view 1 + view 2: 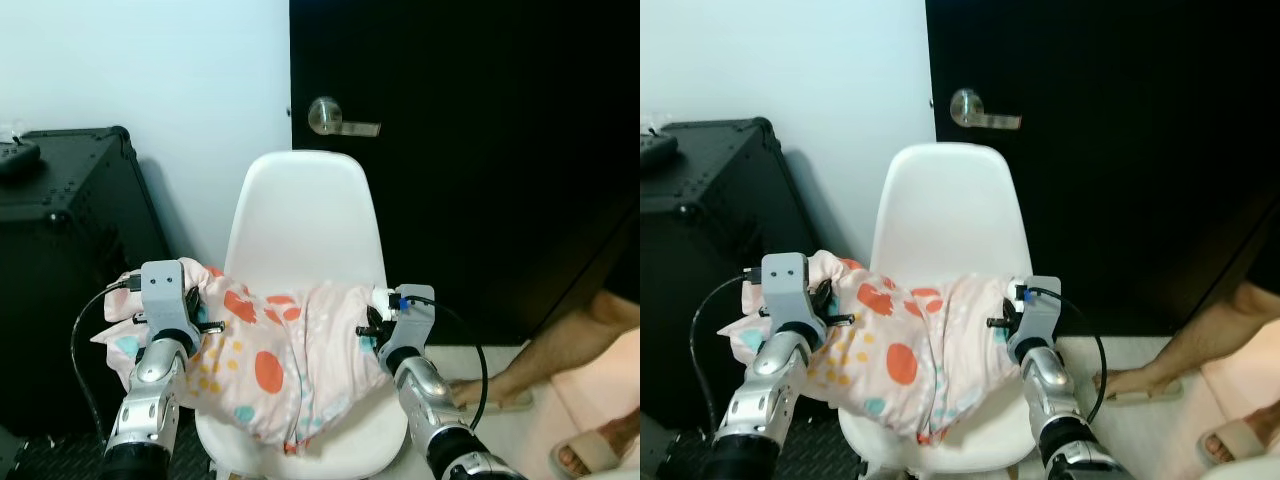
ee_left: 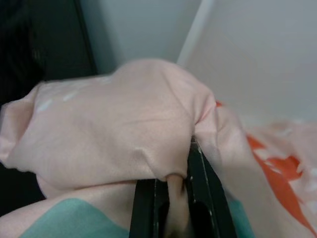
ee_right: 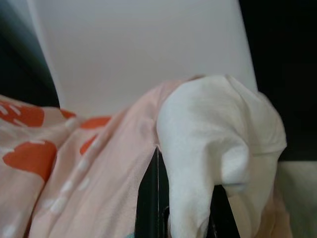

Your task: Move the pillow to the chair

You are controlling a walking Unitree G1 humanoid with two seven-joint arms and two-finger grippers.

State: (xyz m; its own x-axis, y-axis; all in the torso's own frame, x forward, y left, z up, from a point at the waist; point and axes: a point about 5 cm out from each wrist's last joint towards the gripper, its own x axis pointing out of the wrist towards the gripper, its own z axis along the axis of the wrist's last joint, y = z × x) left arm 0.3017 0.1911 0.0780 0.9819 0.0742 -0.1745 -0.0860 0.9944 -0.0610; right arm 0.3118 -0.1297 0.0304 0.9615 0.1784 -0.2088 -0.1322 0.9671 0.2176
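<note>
A pale pink pillow (image 1: 270,365) with orange, teal and yellow spots hangs over the seat of a white moulded chair (image 1: 305,225). My left gripper (image 1: 195,305) is shut on the pillow's left corner, my right gripper (image 1: 372,312) on its right corner. In the left wrist view pink fabric (image 2: 119,124) bunches between the black fingers (image 2: 200,198). In the right wrist view a white fold of the pillow (image 3: 218,134) is pinched by the fingers (image 3: 151,198), with the chair's backrest (image 3: 143,44) behind.
A black door (image 1: 470,150) with a silver lever handle (image 1: 335,120) stands behind the chair. A black case (image 1: 70,250) is at the left against the white wall. A person's feet in sandals (image 1: 580,450) are on the floor at the right.
</note>
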